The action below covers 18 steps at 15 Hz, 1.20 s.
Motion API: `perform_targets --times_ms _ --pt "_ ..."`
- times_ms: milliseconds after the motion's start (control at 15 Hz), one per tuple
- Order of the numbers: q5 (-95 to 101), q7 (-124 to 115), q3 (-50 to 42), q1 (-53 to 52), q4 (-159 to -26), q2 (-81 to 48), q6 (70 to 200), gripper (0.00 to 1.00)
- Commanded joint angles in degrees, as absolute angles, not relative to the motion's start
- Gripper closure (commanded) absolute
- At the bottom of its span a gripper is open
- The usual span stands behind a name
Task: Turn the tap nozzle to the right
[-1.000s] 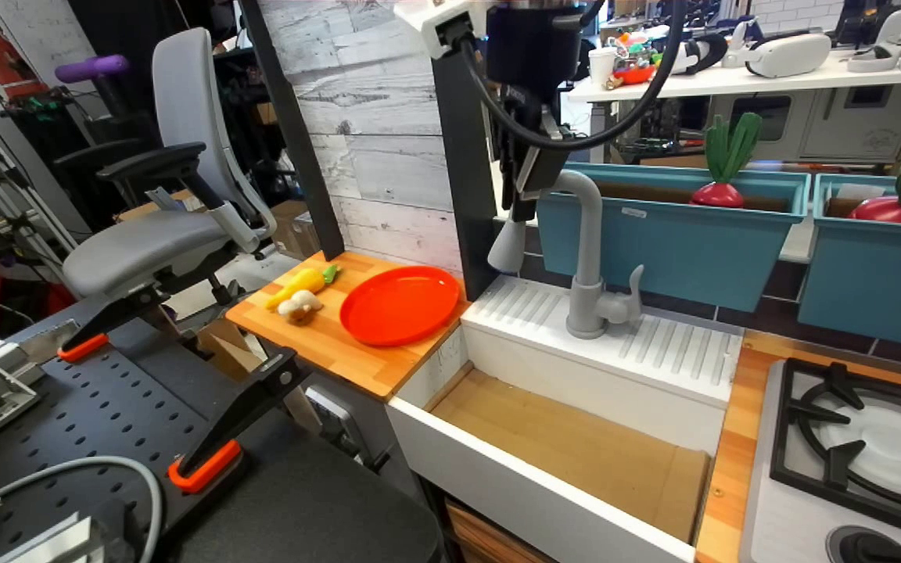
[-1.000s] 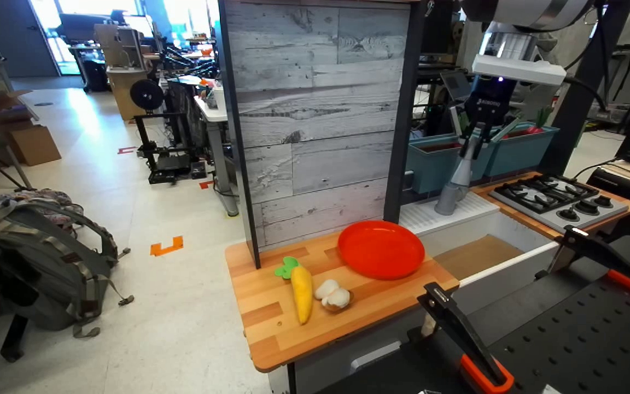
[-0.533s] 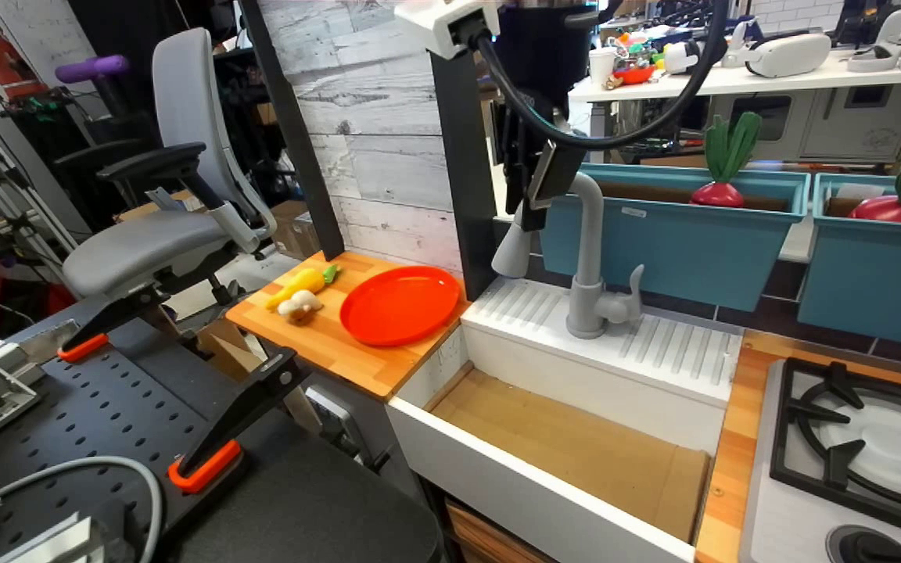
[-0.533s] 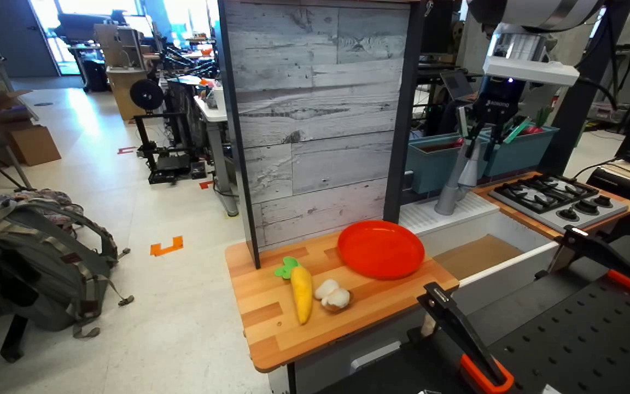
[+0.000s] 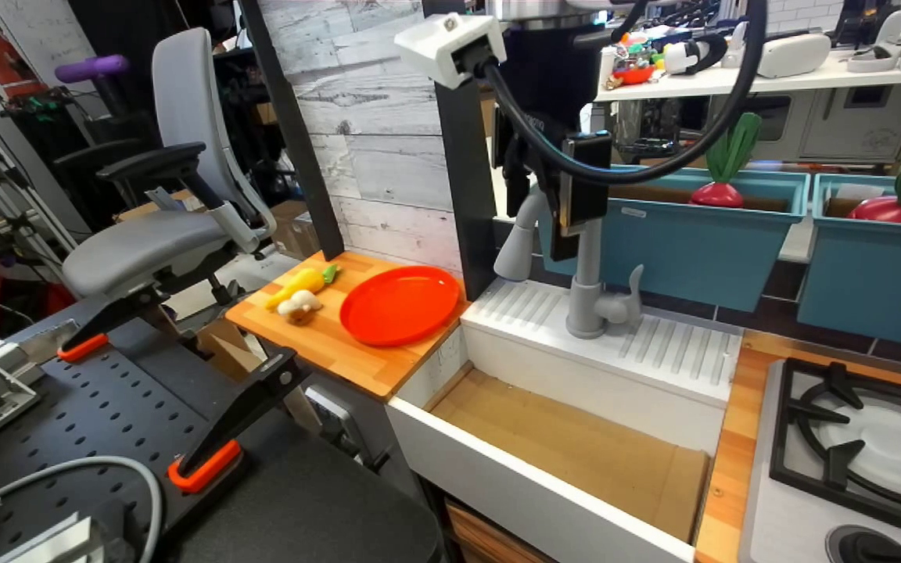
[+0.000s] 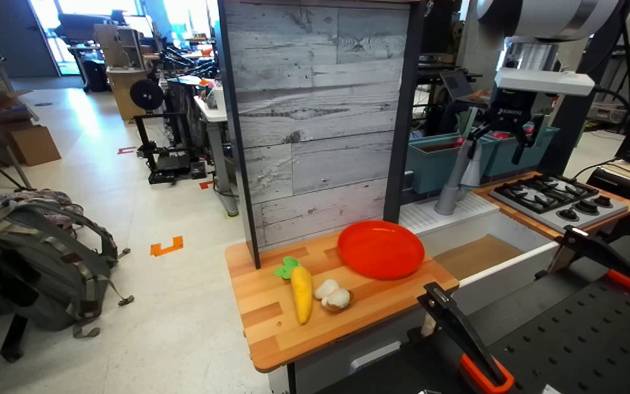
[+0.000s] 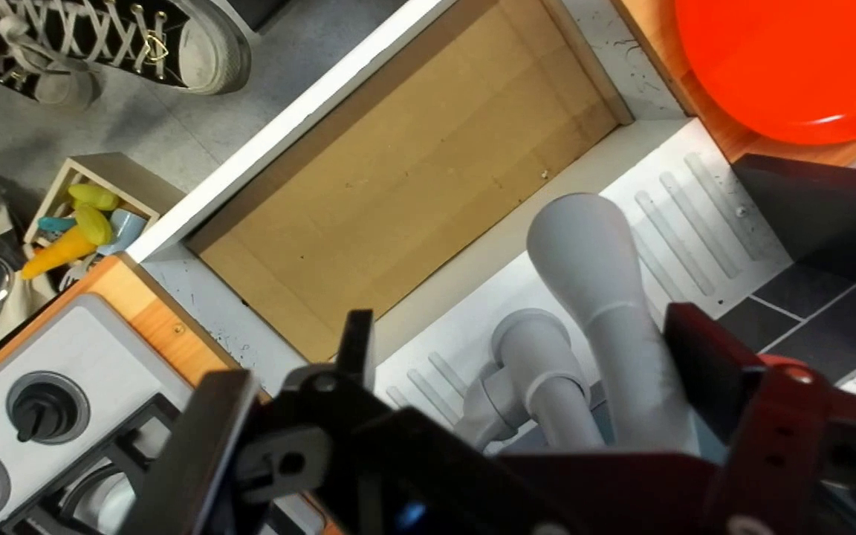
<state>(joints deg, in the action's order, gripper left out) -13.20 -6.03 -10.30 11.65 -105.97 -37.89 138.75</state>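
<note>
The tap nozzle, a matte grey gooseneck, stands on the white ridged ledge behind the sink. Its flared spout end hangs over the ledge in both exterior views, while my gripper partly covers the upper bend. Black and wide open, my gripper straddles the tap: the spout and the upright pipe pass between its fingers in the wrist view. The spout lies close beside the right-hand finger there; whether they touch I cannot tell. In an exterior view the gripper shows its fingers spread around the spout's height.
Teal planters with red toy vegetables stand right behind the tap. The sink lies in front, with a gas hob on one side and a red plate on the other. A wood-plank panel rises near the tap.
The fingers have gone from closed around the spout to spread apart. My gripper has shifted rightward in both exterior views, and the spout end has swung slightly rightward there.
</note>
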Motion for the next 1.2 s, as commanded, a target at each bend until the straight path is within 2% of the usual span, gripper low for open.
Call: perform_targets --times_ms 0,600,1133 --pt "-10.9 -3.9 -11.7 14.2 -109.0 -36.6 142.6 0.0" --pt "-20.5 -0.2 -5.7 18.4 -113.3 -30.4 140.1 0.0" --pt "-19.9 -0.8 -5.8 15.4 -120.0 -19.4 138.7 0.0"
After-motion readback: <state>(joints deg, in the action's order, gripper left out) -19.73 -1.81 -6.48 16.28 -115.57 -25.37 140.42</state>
